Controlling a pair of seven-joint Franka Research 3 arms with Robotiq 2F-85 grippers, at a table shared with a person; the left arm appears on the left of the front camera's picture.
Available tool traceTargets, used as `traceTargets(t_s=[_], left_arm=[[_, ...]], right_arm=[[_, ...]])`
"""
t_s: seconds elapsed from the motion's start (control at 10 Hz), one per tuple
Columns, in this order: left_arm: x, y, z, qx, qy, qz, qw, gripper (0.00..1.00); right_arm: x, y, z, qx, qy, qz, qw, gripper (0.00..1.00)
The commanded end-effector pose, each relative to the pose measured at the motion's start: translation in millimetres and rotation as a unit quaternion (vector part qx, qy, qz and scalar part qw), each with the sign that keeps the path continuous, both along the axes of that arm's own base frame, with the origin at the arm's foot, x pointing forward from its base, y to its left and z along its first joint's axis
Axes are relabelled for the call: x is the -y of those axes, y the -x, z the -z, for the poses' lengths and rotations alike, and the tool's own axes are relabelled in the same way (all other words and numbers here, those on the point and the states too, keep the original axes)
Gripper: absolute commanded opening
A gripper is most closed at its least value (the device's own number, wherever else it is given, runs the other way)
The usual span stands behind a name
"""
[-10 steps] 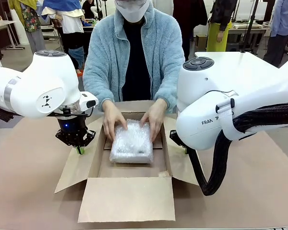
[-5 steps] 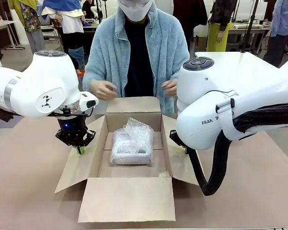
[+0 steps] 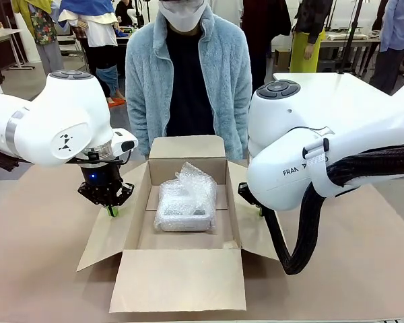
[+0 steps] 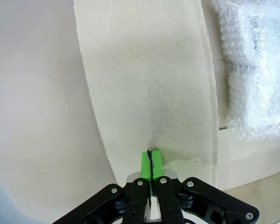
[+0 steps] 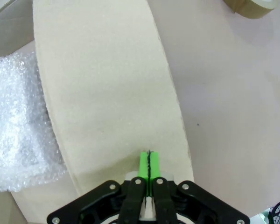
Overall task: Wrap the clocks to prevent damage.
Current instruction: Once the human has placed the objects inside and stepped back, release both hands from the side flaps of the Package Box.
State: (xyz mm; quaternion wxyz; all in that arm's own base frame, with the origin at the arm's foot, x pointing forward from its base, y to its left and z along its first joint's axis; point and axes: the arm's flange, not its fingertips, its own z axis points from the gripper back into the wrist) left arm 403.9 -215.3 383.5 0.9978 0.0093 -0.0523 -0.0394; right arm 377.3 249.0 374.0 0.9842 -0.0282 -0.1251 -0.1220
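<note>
Beyond right fingers, tape roll on table

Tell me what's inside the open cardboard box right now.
One bubble-wrap bundle lies on the floor of the cardboard box. The wrap obscures its contents, so I can't confirm a clock; the floor beneath it is covered.
</note>
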Motion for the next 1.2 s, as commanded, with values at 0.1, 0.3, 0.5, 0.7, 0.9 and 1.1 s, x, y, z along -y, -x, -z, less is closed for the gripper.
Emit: traceTargets(t_s=[0.1,0.3,0.5,0.7,0.9,1.1], left_arm=[[-12.1,-1.8,-14.4,0.033,-0.018,0.051,0.998,0.00],[-37.6,-9.4,-73.0,0.017,-0.002,0.102,0.995,0.00],[-52.3,-1.3,-118.0,-0.040,0.015,0.210,0.977,0.00],[-69.3,3.6,-143.7,-0.096,0.010,0.295,0.951,0.00],[-76.6,18.8,-158.6,-0.067,0.010,0.282,0.957,0.00],[-69.5,11.7,-147.6,-0.084,0.024,0.288,0.954,0.00]], right_arm=[[12.4,-0.4,-16.5,0.009,0.022,-0.033,0.999,0.01],[39.6,10.6,-72.2,-0.040,0.028,-0.103,0.994,0.01],[57.5,32.3,-130.9,-0.077,0.038,-0.190,0.978,0.01],[67.7,54.6,-177.7,-0.080,-0.004,-0.287,0.955,0.01],[70.3,57.0,-184.5,-0.065,0.014,-0.232,0.970,0.01],[67.8,62.2,-189.5,-0.067,0.006,-0.278,0.958,0.01]])
